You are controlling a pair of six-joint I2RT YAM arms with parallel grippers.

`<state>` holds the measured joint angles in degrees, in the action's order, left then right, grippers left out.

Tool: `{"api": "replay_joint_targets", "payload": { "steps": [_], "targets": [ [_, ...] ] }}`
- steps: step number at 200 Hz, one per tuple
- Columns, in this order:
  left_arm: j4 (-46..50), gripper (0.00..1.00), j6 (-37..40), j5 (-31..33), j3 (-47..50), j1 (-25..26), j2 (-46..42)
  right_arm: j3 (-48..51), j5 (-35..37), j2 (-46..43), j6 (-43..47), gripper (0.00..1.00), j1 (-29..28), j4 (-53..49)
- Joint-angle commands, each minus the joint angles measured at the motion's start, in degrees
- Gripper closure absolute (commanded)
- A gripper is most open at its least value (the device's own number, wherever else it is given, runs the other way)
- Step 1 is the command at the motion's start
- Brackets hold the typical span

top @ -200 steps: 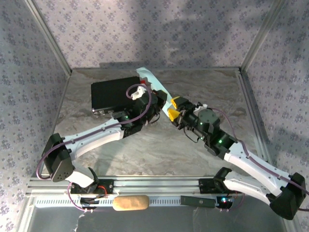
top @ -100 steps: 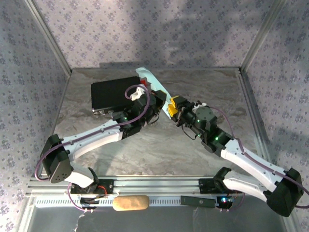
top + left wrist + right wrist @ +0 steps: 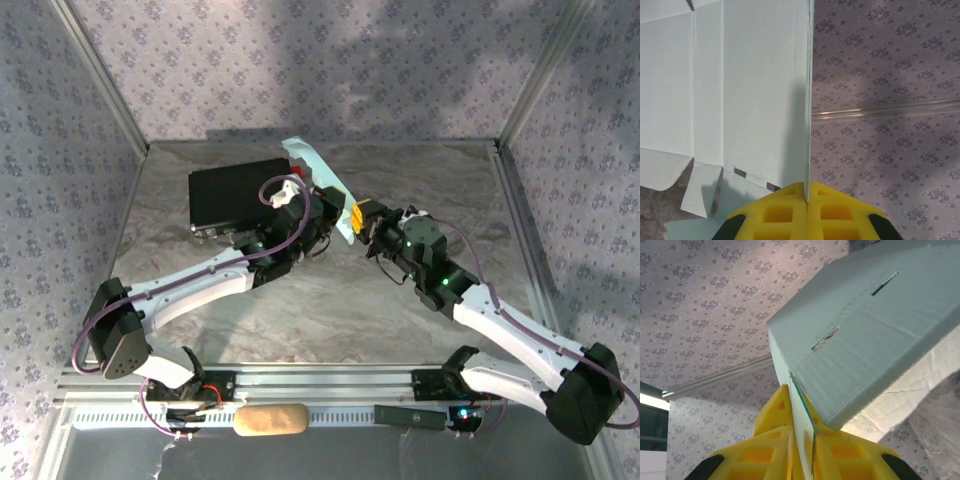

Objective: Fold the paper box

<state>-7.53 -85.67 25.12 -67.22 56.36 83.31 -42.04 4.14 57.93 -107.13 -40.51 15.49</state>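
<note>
The left tool point(image 3: 806, 192) clamps and the right tool point(image 3: 801, 427) is closing on an edge of the pale light-blue card paper box point(image 3: 308, 163) above the grey marbled table point(image 3: 450, 180), its long axis slanting far-left to near-right.

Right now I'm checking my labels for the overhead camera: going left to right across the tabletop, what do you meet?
black case → paper box → right gripper
</note>
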Motion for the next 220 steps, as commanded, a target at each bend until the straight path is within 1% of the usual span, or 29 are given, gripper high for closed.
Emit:
{"api": "replay_joint_targets", "payload": {
  "steps": [1,5,12,15,18,26,37,44,46,63,72,83,90,100,109,120,129,136,141,146,159,165,178,185,194,201,204,210,220],
  "targets": [
    [-2.2,1.00,-1.0,-0.5,-0.4,0.4,-0.9,-1.0,0.1,0.2,0.7,0.85,0.6,1.6],
    [-2.2,1.00,-1.0,-0.5,-0.4,0.4,-0.9,-1.0,0.0,0.2,0.9,0.89,0.7,1.4],
    [-2.1,1.00,-1.1,-0.6,-0.4,0.4,-0.9,-1.2,0.0,0.1,1.0,0.93,0.7,0.8],
    [-2.0,1.00,-1.0,-0.7,-0.3,0.4,-0.9,-1.2,0.0,0.0,1.1,0.98,0.7,0.6],
    [-2.0,1.00,-1.1,-0.8,-0.4,0.4,-0.9,-1.1,0.0,-0.1,1.1,1.00,0.8,0.3],
    [-2.0,1.00,-0.8,-1.2,-0.4,0.3,-0.9,-1.1,-0.1,-0.4,1.4,1.00,1.0,-0.4],
    [-2.0,0.86,-0.1,-2.2,-0.4,0.0,-1.0,-1.1,-0.4,-1.1,1.9,1.00,1.5,-1.3],
    [-1.5,0.74,0.6,-3.5,-0.6,-0.6,-1.3,-1.2,-1.3,-1.6,2.5,1.00,2.2,-2.1],
    [-1.2,0.72,0.8,-3.9,-0.7,-0.8,-1.4,-1.3,-1.7,-1.8,2.7,1.00,2.5,-2.5],
    [4.4,0.45,2.9,-7.0,-1.8,-3.5,-3.4,-2.6,-7.2,-3.1,4.3,1.00,5.9,-6.5],
    [7.9,0.34,4.5,-9.0,-2.5,-5.5,-4.7,-3.2,-10.5,-3.7,5.1,1.00,7.9,-7.7],
    [12.2,0.26,7.8,-12.4,-3.9,-8.0,-6.2,-3.5,-14.4,-4.4,5.6,1.00,10.0,-8.5],
    [15.9,0.21,10.7,-13.0,-5.1,-9.5,-7.2,-4.0,-16.9,-4.7,6.0,1.00,11.5,-9.2],
    [21.6,0.18,16.6,-12.2,-7.5,-10.5,-8.8,-5.5,-20.8,-4.9,7.0,1.00,13.7,-11.7],
    [26.3,0.14,24.2,-10.6,-9.6,-10.5,-10.0,-6.7,-23.3,-5.3,7.8,1.00,15.2,-13.9],
    [30.3,0.14,31.2,-9.4,-10.9,-10.7,-11.4,-7.5,-25.8,-5.8,8.3,1.00,17.0,-15.3],
    [31.7,0.14,36.2,-9.5,-10.8,-11.0,-12.4,-8.0,-28.0,-6.1,8.5,1.00,18.5,-16.3],
    [33.4,0.11,37.8,-9.1,-10.5,-11.6,-12.9,-8.4,-29.7,-6.2,8.6,1.00,19.8,-16.9],
    [34.8,0.09,37.2,-9.4,-10.1,-12.6,-13.3,-8.5,-31.1,-6.2,8.8,1.00,20.8,-17.1],
    [35.8,0.09,34.9,-10.9,-9.6,-14.2,-13.7,-8.7,-32.3,-6.2,8.9,1.00,21.5,-17.3],
    [32.6,0.12,28.8,-18.7,-5.6,-18.5,-14.9,-8.7,-34.7,-6.4,9.1,1.00,23.3,-17.6],
    [29.8,0.13,26.7,-20.5,-3.7,-19.1,-15.5,-8.6,-35.4,-6.4,9.1,1.00,24.0,-17.5],
    [26.5,0.15,23.8,-20.8,-1.4,-18.8,-16.2,-8.4,-37.7,-6.1,9.1,1.00,25.0,-16.9],
    [25.6,0.19,24.6,-20.7,-1.2,-18.5,-16.2,-8.2,-38.8,-5.8,9.0,1.00,25.5,-16.8],
    [24.9,0.33,27.7,-20.1,-1.2,-17.8,-16.1,-8.1,-39.4,-5.9,9.0,1.00,26.0,-17.0],
    [24.9,0.45,31.4,-19.5,-1.1,-17.3,-16.1,-8.1,-39.8,-6.1,9.1,1.00,26.4,-17.2],
    [24.9,0.49,33.3,-19.2,-1.0,-17.0,-16.2,-8.2,-39.9,-6.2,9.2,1.00,26.6,-17.4],
    [24.7,0.53,37.8,-17.9,-0.4,-16.1,-16.5,-8.5,-40.3,-6.3,9.6,1.00,26.9,-18.3],
    [24.4,0.55,46.6,-12.4,1.8,-13.5,-17.0,-9.4,-40.9,-6.5,10.4,1.00,27.7,-20.0]
  ]
}}
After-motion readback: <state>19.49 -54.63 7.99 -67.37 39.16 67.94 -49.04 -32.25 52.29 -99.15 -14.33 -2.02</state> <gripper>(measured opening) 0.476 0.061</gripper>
